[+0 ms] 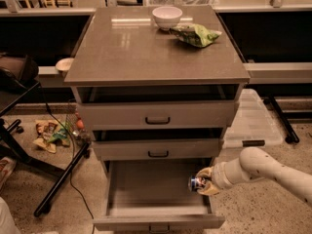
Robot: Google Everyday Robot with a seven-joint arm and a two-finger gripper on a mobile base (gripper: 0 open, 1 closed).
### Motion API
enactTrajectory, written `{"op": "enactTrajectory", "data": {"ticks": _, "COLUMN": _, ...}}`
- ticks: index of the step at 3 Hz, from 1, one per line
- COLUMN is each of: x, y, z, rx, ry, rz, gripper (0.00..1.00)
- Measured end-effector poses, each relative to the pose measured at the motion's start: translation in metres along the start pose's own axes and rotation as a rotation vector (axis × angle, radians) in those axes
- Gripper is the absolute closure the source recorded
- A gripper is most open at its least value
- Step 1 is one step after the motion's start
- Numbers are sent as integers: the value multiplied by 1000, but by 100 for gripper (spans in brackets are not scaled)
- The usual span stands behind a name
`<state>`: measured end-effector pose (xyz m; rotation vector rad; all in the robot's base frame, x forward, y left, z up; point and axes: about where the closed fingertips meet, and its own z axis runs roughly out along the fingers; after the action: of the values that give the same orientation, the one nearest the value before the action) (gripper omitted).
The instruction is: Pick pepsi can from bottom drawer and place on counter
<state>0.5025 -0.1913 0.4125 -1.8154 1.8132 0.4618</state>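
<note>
Lower right of frame: hand (204, 182) found clenched on pepsi can (195, 183), one finger above the can and one below. Can held on its side, a silver end turned toward the left, blue body with red and white markings partly covered by the fingers. Positioned over the right edge of bottom drawer (151, 189), just beside its right wall. Clear of the drawer floor, not resting on it.

Pale arm (265, 167) entering from the right edge of frame and sloping up and leftward to the wrist.

Bottom drawer pulled fully open toward the bottom of frame; plain grey floor bare across its left and middle portions. Front panel at the very bottom edge, partly cropped.

Middle drawer (158, 150) and top drawer (157, 115) each pulled out a little, dark handles centred on both fronts.

Centre and upper frame: desk (141, 52), glossy grey-brown, topping the cabinet and overhanging the drawers. At its far edge, white bowl (167, 17); just beside it to the right, green snack bag (195, 34), lying flat.

Left of frame, on the floor: scattered wrappers (48, 133) and a black stand leg (61, 182). Right of the cabinet: clear plastic box (253, 126) on the floor.
</note>
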Motion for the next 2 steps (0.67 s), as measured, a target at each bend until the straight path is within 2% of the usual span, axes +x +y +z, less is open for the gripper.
{"op": "enactTrajectory", "data": {"ticks": 1, "x": -5, "y": -3, "z": -25, "rx": -5, "ry": -18, "rz": 18, "gripper": 100}}
{"op": "enactTrajectory", "data": {"ticks": 2, "x": -26, "y": -12, "z": -74, "rx": -4, "ry": -27, "rz": 38, "gripper": 100}}
